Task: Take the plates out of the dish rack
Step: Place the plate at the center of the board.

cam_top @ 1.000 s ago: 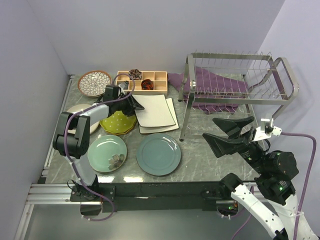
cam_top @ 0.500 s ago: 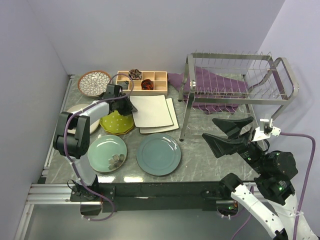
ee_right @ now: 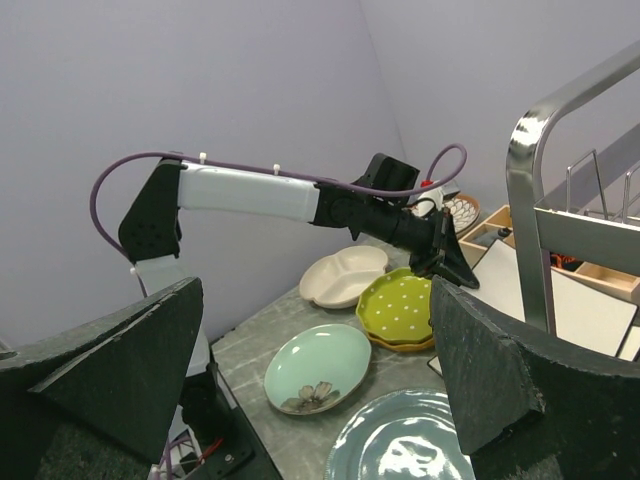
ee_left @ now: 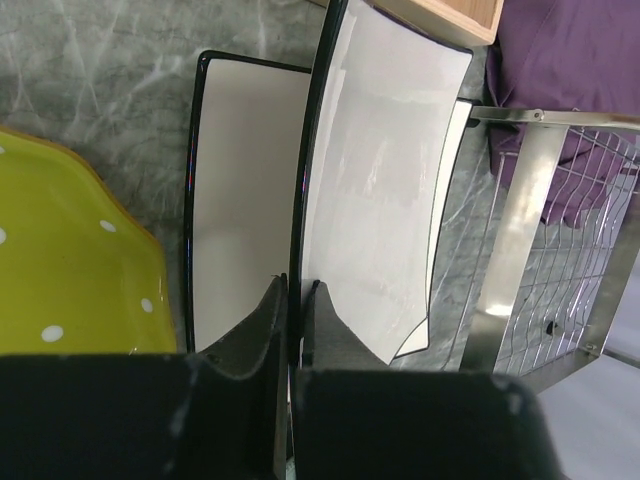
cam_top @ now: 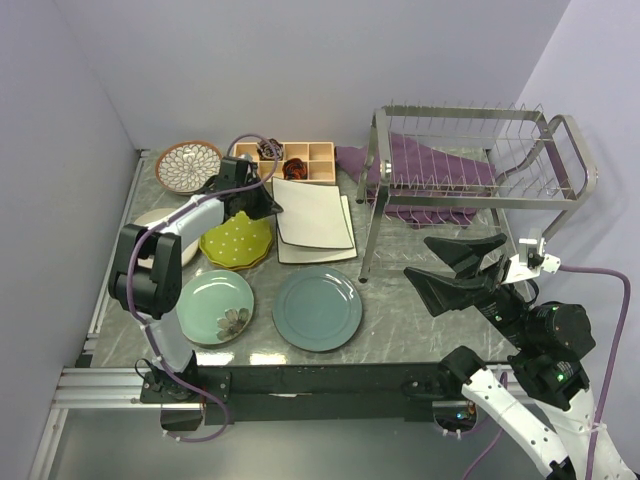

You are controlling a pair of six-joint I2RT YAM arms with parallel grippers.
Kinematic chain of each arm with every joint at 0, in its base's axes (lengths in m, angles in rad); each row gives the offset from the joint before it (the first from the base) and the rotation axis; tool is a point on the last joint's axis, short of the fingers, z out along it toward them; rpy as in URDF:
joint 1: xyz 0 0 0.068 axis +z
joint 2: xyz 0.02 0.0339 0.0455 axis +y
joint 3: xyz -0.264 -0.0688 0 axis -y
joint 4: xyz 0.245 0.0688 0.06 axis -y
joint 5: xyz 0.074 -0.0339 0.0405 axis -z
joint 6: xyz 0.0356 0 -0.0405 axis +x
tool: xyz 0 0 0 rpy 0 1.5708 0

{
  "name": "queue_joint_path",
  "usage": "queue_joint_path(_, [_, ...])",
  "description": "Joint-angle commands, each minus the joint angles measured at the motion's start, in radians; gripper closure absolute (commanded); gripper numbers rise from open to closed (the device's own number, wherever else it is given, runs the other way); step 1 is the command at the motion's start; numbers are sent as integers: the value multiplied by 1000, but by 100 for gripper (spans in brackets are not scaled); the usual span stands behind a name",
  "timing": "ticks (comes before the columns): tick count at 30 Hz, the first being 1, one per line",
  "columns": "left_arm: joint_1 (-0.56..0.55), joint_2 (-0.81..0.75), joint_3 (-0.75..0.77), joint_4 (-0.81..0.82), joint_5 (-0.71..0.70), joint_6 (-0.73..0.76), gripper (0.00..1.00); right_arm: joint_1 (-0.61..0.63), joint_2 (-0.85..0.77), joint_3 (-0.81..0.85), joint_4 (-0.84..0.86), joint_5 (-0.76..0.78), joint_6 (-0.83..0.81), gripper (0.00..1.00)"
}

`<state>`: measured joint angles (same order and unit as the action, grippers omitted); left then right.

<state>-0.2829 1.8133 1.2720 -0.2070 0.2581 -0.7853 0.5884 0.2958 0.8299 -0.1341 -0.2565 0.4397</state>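
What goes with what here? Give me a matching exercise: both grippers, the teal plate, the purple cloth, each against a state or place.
Things:
1. left gripper
2. right gripper
3. teal plate
4. purple cloth

States or places:
A. under the dish rack
B. open, holding nothing
C. flat on the table, beside the floral plate
D. shut on the edge of the upper white square plate

Pairs: 1-D, 2-B, 3-C, 4-A

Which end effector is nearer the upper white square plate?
Left. The left end effector is shut on the edge of the upper white square plate; the right end effector hangs open near the dish rack, apart from the plate.
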Motion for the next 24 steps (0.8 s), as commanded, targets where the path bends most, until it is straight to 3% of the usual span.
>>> queue_joint_path(1, [-12, 30, 9, -15, -36, 27, 98, -1, -12, 0, 31, -10, -16, 0])
queue_joint_path(7, [-12, 69, 52, -54, -80, 46, 77, 1, -12, -2, 34, -15, -15, 0])
queue_joint_path(15, [-15, 115, 127, -114, -161, 69, 69, -1, -15, -3, 37, -18, -16, 0])
queue_joint_path(24, [-48, 153, 199, -167, -252, 92, 54, 1, -15, -3, 36, -21, -18, 0])
